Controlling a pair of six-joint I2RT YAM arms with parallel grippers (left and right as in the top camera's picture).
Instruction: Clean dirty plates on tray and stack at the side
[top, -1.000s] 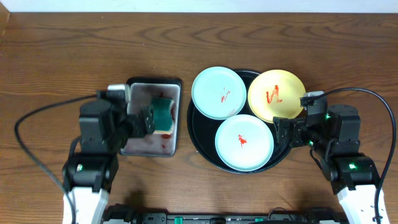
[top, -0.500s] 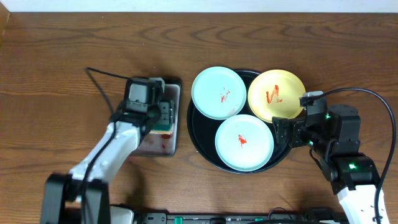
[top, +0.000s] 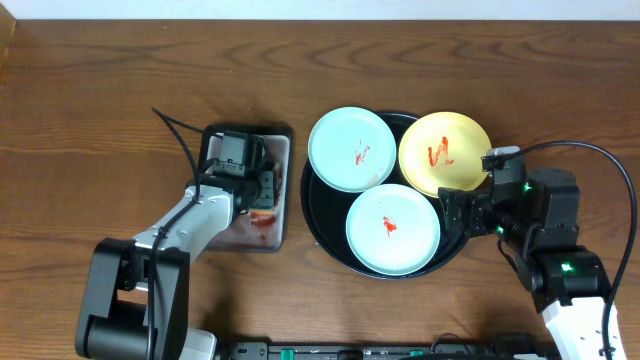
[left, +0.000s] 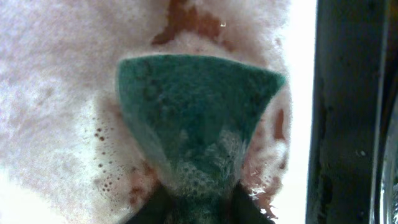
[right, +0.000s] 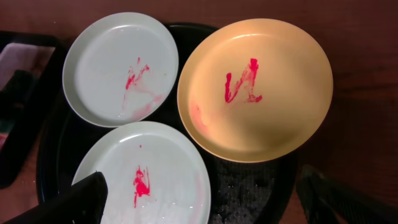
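In the pan (top: 278, 134), the left gripper (top: 258, 186) had its fingers nearly closed, apparently pinching the sponge (left: 199, 118), while the three sauce-smeared plates (top: 392, 228) lay side by side on the tray (top: 321, 206), and the right gripper (top: 453, 213) hung at the tray's right rim, fingers wide apart, holding nothing.

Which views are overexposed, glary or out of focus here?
Left wrist: the foamy green scouring sponge fills the frame slightly soft, with a blown-out white strip beside it. Right wrist: the round yellow plastic plate is sharp, the near dark fingers blurred. Overhead: even light, no strong glare.
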